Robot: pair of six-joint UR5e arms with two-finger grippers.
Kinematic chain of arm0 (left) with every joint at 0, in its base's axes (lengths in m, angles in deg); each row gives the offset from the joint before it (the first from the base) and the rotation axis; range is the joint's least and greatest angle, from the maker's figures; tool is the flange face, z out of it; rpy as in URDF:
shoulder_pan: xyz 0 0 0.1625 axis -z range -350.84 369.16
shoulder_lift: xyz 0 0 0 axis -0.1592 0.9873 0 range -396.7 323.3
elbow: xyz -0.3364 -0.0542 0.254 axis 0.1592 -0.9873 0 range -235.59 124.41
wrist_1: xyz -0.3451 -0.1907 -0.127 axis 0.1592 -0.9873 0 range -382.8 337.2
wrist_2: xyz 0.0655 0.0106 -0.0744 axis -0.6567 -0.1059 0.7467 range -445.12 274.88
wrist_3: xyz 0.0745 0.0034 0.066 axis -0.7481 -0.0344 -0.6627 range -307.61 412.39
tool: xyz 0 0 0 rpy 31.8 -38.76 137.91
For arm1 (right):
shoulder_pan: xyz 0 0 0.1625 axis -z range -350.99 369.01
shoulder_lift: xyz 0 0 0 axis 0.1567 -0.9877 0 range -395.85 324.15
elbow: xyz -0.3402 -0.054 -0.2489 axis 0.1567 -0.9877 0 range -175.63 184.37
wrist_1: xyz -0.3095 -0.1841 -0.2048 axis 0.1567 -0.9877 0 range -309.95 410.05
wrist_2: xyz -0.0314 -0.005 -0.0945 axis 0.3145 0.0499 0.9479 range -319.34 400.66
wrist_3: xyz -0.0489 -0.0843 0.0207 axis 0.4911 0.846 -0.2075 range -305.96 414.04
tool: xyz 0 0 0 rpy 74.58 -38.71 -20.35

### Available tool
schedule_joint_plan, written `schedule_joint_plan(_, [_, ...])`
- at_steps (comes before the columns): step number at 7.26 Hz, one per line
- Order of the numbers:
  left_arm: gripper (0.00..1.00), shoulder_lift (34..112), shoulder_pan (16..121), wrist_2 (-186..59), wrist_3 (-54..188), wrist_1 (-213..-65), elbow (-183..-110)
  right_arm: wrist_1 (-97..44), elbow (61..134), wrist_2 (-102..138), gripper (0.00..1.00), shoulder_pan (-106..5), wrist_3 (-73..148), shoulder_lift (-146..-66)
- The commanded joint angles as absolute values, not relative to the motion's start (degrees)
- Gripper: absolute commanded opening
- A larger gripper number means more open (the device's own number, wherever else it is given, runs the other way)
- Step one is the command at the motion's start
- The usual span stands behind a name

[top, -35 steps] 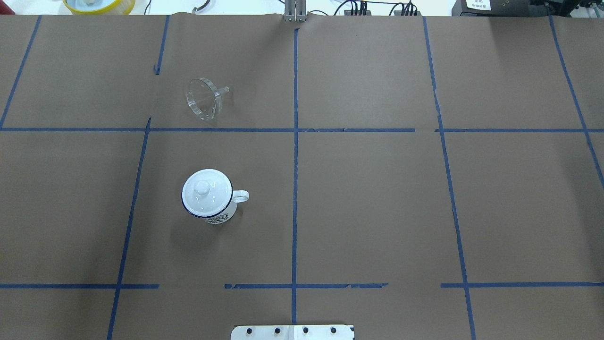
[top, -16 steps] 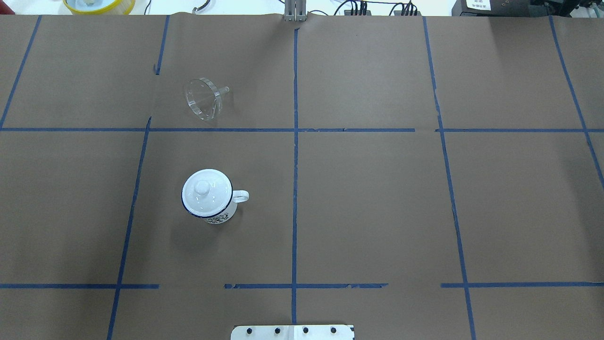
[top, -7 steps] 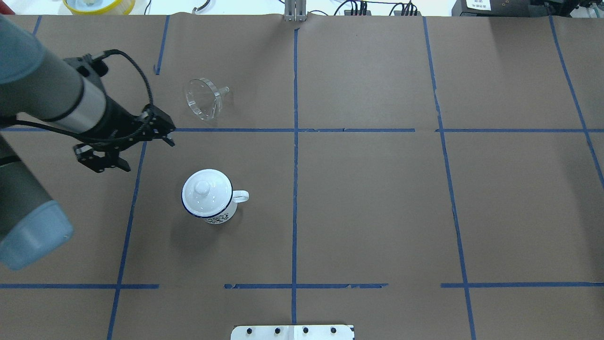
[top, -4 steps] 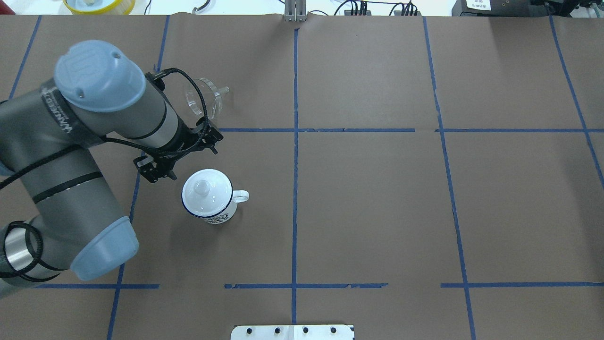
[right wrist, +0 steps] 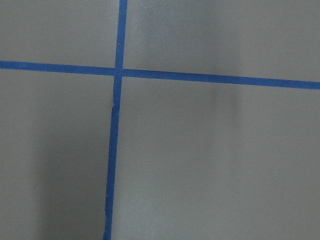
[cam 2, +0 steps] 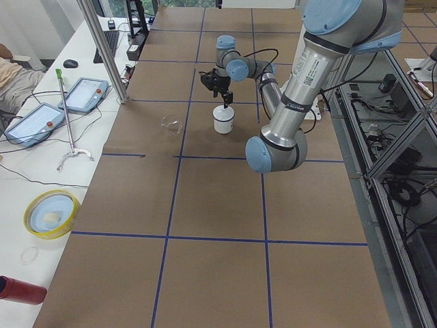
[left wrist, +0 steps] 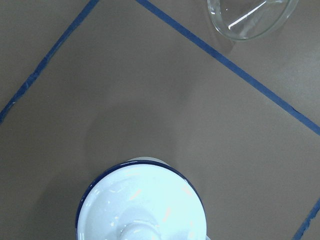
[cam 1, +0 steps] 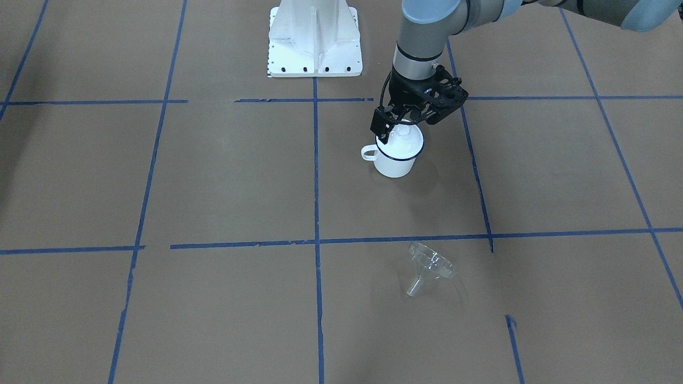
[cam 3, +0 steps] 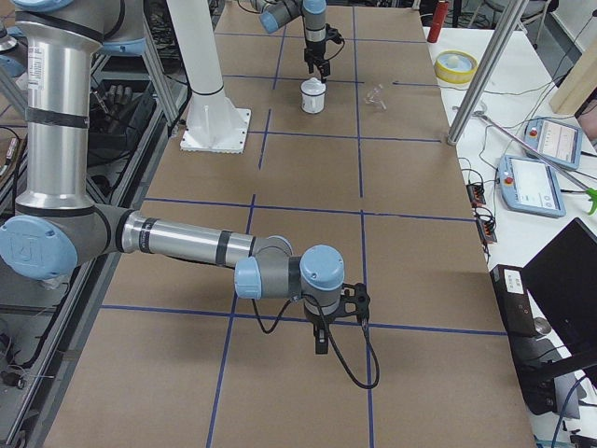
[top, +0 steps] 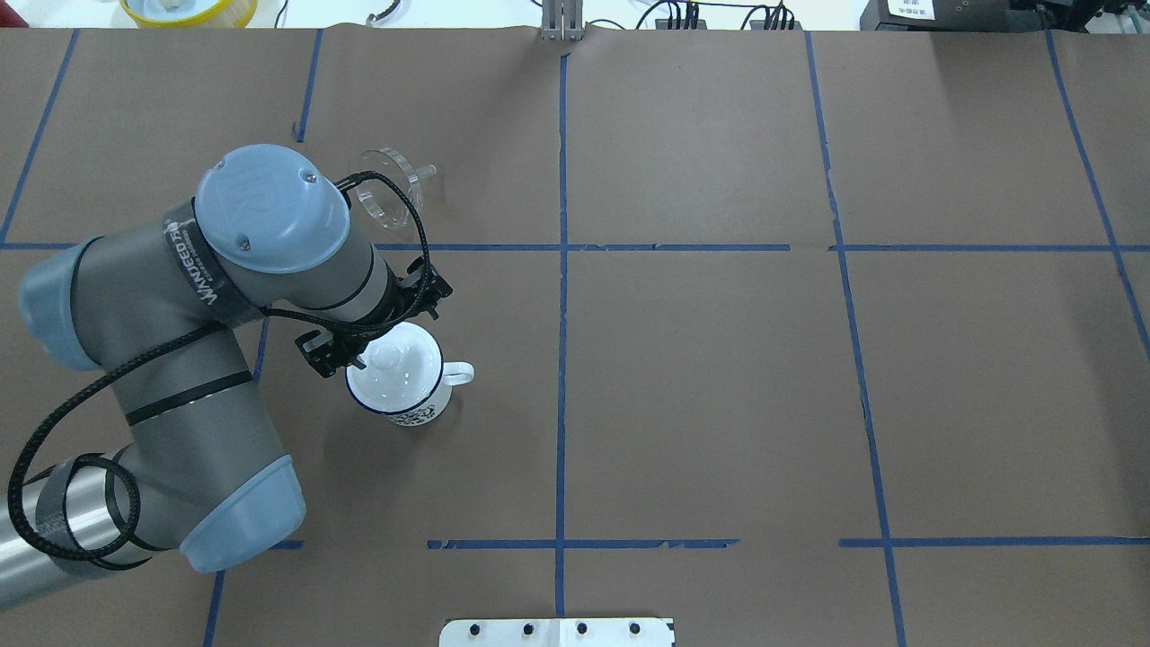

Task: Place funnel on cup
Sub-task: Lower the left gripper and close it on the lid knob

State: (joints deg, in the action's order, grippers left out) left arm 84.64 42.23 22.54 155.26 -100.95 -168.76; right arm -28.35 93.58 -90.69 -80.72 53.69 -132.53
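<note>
Brown-paper table [cam 1: 213,176] gridded in blue tape; tablets [cam 2: 85,92] on a white bench [cam 2: 17,239] alongside.
A lid [cam 1: 404,143] caps the cup [cam 1: 394,164], barring the funnel [cam 1: 430,265], which lies on its side well apart. The left gripper [cam 1: 405,120] hovers over the lid's knob, fingers wide; the right gripper [cam 3: 320,341] hangs far off, fingers open.

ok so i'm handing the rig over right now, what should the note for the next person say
Left gripper: open, over the cup, jaws either side of the knob of the lid that sits on it; nothing gripped.
Right gripper: over the table, far from both things; open.
Funnel: on its side on the table, apart from the cup.
Done: nothing placed.
Left: likely take the lid off, then pick up the funnel and seat it spout-down in the cup.
</note>
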Motion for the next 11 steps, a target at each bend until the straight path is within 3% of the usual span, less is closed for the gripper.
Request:
schedule_joint_plan(1, [0.9, 80.8, 42.0, 22.4, 155.1, -101.0, -172.8, -28.4, 93.6, -90.7, 1.0, -80.7, 53.7, -132.5])
schedule_joint_plan(6, [0.79, 81.6, 41.6, 22.5, 154.6, -103.1, -169.1, -28.4, 93.6, -90.7, 1.0, -80.7, 53.7, -132.5])
schedule_joint_plan(8, [0.48, 81.9, 41.6, 22.6, 154.6, -103.1, -169.1, -28.4, 93.6, -90.7, 1.0, -80.7, 53.7, -132.5])
schedule_joint_plan(10, [0.06, 82.3, 41.6, 22.5, 154.7, -103.1, -169.1, -28.4, 93.6, -90.7, 1.0, -80.7, 53.7, -132.5])
schedule_joint_plan(11, [0.0, 82.4, 41.6, 22.5, 154.7, -103.0, -169.4, -28.4, 93.6, -90.7, 1.0, -80.7, 53.7, -132.5])
